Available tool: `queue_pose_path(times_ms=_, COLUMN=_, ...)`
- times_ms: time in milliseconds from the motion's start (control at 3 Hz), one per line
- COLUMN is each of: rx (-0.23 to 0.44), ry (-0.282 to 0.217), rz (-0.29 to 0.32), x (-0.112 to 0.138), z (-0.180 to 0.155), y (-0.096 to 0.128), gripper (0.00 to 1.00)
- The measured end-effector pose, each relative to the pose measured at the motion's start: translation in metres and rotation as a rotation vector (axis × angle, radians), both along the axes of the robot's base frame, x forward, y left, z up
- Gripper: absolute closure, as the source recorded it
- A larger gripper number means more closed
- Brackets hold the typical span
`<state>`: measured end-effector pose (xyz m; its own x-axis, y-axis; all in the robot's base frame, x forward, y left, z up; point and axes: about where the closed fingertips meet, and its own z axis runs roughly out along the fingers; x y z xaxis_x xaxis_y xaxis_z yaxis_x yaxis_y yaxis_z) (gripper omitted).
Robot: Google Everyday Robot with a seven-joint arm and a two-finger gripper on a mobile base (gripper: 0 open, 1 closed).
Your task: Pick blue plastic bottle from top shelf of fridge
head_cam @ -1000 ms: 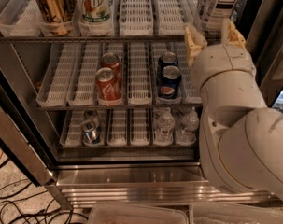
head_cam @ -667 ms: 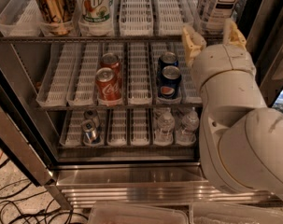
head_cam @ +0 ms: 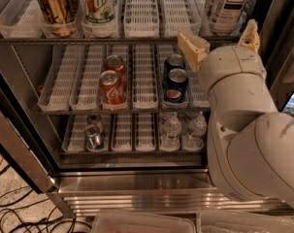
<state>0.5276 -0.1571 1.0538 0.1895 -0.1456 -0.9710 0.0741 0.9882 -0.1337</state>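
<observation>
Camera view: end effector (head_cam: 218, 35) fingers apart, just below tea bottle (head_cam: 230, 4); raise above top shelf (head_cam: 112, 40) rail; centre on bottle body before closing.

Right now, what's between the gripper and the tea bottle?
Only the front rail of the top shelf, in the camera view; the open gripper sits just below the bottle.

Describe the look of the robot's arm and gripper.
The arm is off-white, built of thick, rounded, smooth segments with a few faint scuffs; no cables or markings show. The gripper, at the right end of the top shelf, has two tan, wedge-shaped fingers.
</observation>
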Motion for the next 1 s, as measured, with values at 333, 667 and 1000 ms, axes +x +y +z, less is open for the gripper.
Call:
queue_pose_path(times_ms=333, rx=0.0, ry=-0.001, rz=-0.001, x=0.0, z=0.0, y=0.0, gripper=0.23)
queue_pose_path(times_ms=667, rx=0.005, ry=-0.008, rz=-0.015, x=0.002, z=0.002, y=-0.003, gripper=0.2)
queue_pose_path(times_ms=1000, rx=0.012, ry=-0.027, rz=-0.042, x=0.009, z=0.009, y=-0.011, gripper=0.19)
